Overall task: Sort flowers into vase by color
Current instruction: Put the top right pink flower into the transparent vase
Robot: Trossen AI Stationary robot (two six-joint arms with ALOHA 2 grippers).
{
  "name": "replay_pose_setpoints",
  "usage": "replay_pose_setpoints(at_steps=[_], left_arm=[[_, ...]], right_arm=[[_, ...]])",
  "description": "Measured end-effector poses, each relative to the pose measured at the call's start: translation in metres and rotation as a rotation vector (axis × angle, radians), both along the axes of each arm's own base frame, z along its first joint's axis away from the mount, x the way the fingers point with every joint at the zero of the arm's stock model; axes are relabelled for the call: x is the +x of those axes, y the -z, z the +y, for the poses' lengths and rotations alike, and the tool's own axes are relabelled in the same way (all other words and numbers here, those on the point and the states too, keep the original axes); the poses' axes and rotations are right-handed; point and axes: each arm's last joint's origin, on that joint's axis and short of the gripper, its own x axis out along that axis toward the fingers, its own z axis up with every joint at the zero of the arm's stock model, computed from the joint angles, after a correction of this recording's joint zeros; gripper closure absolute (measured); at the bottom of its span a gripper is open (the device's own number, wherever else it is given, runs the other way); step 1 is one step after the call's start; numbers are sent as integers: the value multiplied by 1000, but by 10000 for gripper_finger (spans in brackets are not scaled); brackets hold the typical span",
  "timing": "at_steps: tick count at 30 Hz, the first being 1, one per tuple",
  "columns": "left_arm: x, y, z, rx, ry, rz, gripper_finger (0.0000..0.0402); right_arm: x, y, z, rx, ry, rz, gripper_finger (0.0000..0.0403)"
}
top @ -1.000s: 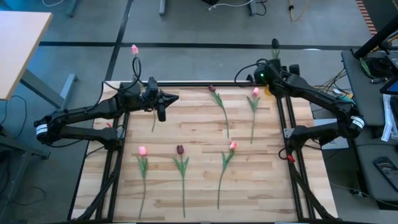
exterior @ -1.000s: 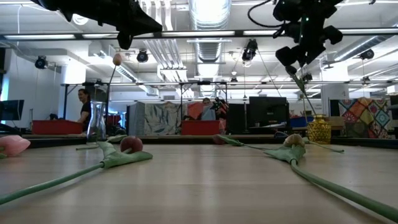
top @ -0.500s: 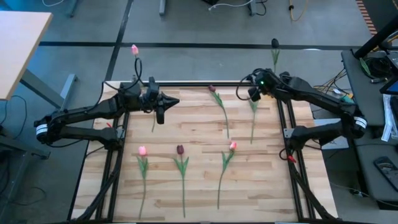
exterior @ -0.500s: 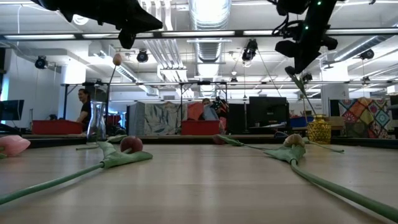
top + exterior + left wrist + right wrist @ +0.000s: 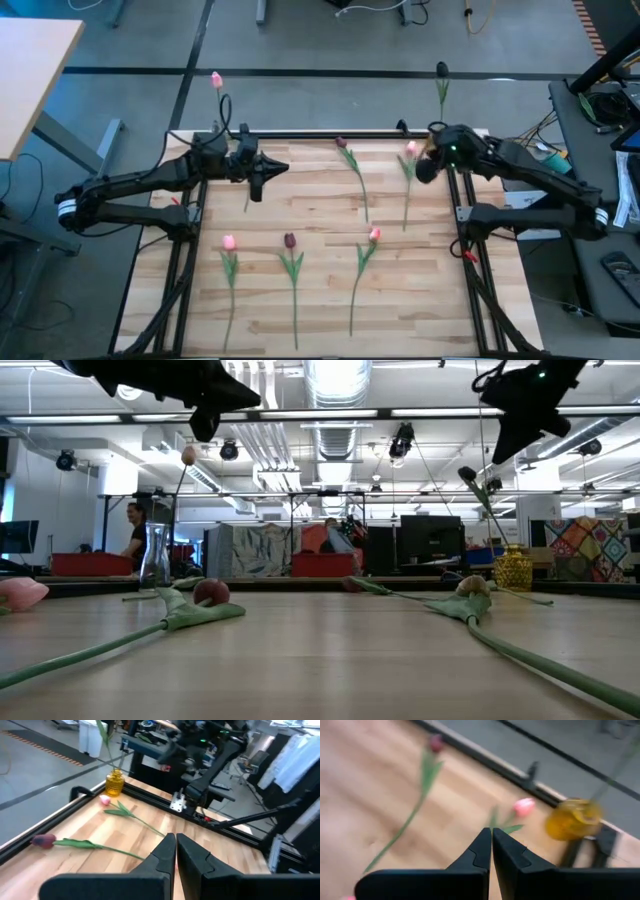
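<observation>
**A:** So where do the flowers sit, left to right?

**B:** Far-left corner has a clear glass vase (image 5: 155, 556) holding one pink tulip (image 5: 216, 79) upright. The left gripper (image 5: 262, 177) hangs just beside it over the wooden slat table (image 5: 320, 210), fingers pressed together, nothing in them. On the near row lie a pink tulip (image 5: 229, 243), a maroon tulip (image 5: 290, 241) and another pink one (image 5: 374, 235), stems running toward the near edge, heads pointing away. Further back lie a maroon tulip (image 5: 341, 143) and a pink tulip (image 5: 410, 148), same lengthwise direction.

**A:** And the right side?

**B:** The right gripper (image 5: 424, 170) hovers next to that back pink one, jaws closed and empty. Behind it, a yellow glass vase (image 5: 114, 783) holds a dark tulip (image 5: 442, 70) upright.
</observation>
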Motion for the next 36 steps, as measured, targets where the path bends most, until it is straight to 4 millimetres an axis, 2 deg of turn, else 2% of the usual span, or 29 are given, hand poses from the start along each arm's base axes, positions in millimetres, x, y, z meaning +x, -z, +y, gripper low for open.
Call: replay_pose_setpoints(at_steps=[6, 14, 22, 28, 36], left_arm=[[1, 1, 1, -4, -79, 4, 402], [6, 6, -10, -17, -178, 46, 402], [31, 28, -38, -97, -186, 140, 402], [48, 49, -60, -220, -150, 208, 402], [53, 68, -80, -380, -137, 308, 402]], right_arm=[[-6, 10, 13, 93, -252, -164, 394], [-8, 29, 18, 102, -387, -234, 394], [-8, 32, 19, 111, -417, -232, 394], [-8, 32, 19, 107, -422, -229, 394], [-6, 33, 18, 129, -400, -232, 394]])
